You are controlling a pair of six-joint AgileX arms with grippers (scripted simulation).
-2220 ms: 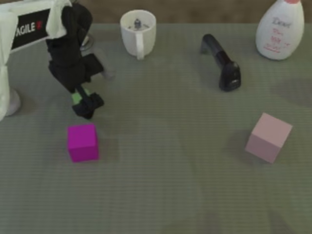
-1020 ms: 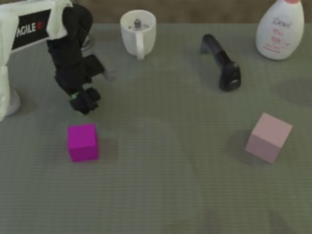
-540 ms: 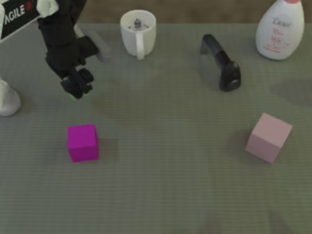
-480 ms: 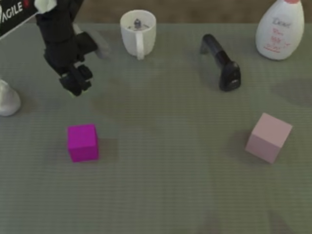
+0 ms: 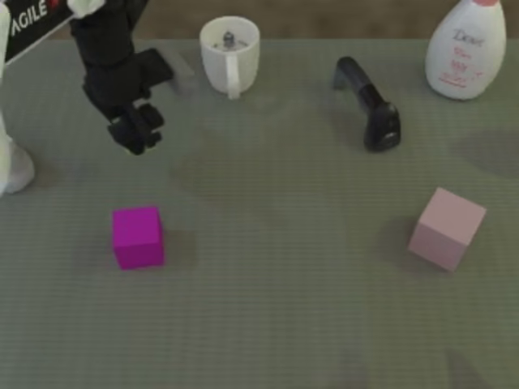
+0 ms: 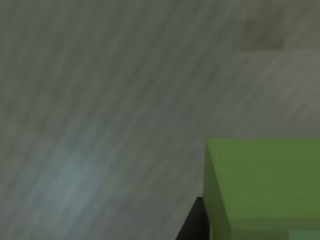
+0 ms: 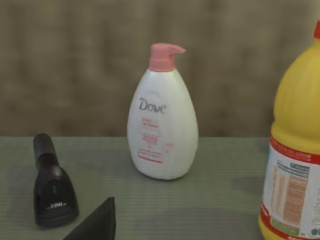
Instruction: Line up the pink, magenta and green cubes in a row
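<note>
Top view: left claw (image 5: 136,134) raised over the far left of the counter (image 5: 268,324), fingers drawn close together; nothing green visible between them from here. Magenta cube (image 5: 138,236) flat on the counter, near-left, well apart from the claw and nearer the front. Pink cube (image 5: 447,228) at the right, turned slightly askew, well apart from the magenta one. Along the far edge: a white mug (image 5: 230,55), a black scanner (image 5: 369,101), a white lotion bottle (image 5: 466,47). No right arm in sight here.

Left wrist view: green cube (image 6: 262,187) filling one corner close to the lens, a dark sliver of finger against its edge, blurred counter behind. Judged as clamped in the left claw and clear of the surface.

Right wrist view: lotion bottle and scanner again, plus a yellow jug (image 7: 292,150) close by. Only a dark wedge of the right claw at the frame's edge; open or closed, cannot tell. Parked, likely off to the right.

Handling, as a judgement: all three cubes plain, matte, rigid, probably light; not fragile, not slippery. Best taken across two opposite flat faces, squarely, near mid-height. Pink one the widest, so needing a broad opening and the wrist turned to match its skew. Green one small, so liable to tilt if pinched off-centre.
</note>
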